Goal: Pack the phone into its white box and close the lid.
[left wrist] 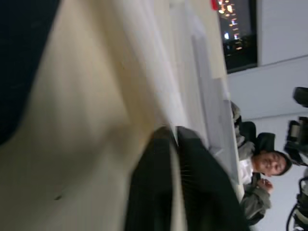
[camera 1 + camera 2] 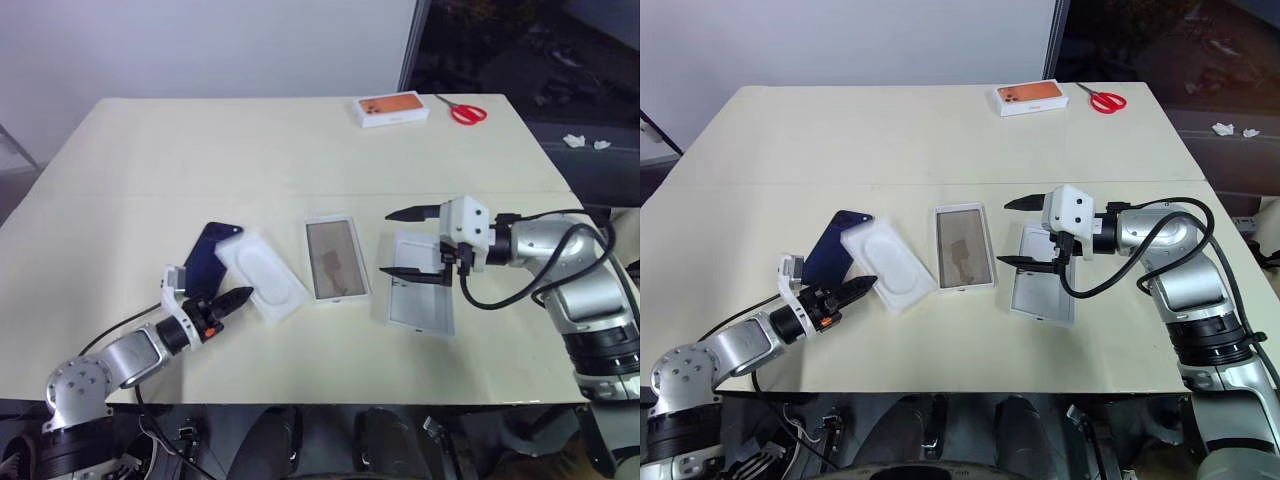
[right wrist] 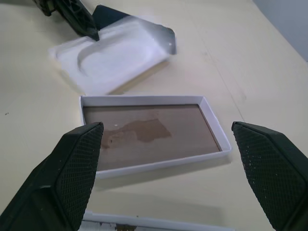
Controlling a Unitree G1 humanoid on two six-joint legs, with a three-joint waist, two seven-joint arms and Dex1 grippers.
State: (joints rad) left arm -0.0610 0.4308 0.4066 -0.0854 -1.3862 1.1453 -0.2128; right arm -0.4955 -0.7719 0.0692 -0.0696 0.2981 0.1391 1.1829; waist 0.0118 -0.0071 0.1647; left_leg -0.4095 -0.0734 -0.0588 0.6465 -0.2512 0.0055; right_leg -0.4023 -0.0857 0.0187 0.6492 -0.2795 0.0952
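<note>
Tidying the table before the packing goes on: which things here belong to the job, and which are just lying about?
Job: phone; white box; lid; white insert overlapping the phone.
Lying about: orange-picture box; red-handled scissors.

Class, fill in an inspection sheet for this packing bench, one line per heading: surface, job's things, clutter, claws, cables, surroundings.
Surface: cream table, no spills seen.
Job's things: phone lies partly under the white insert; white box open, tan floor bare; lid lies at the box's right, inside facing up.
Clutter: small orange-printed box and red scissors at the far edge.
Claws: left claw shut at the insert's near edge; whether it pinches the edge cannot be told. Right claw open above the lid, holding nothing.
Cables: black cable loops along the right arm.
Surroundings: a seated person in the left wrist view.
</note>
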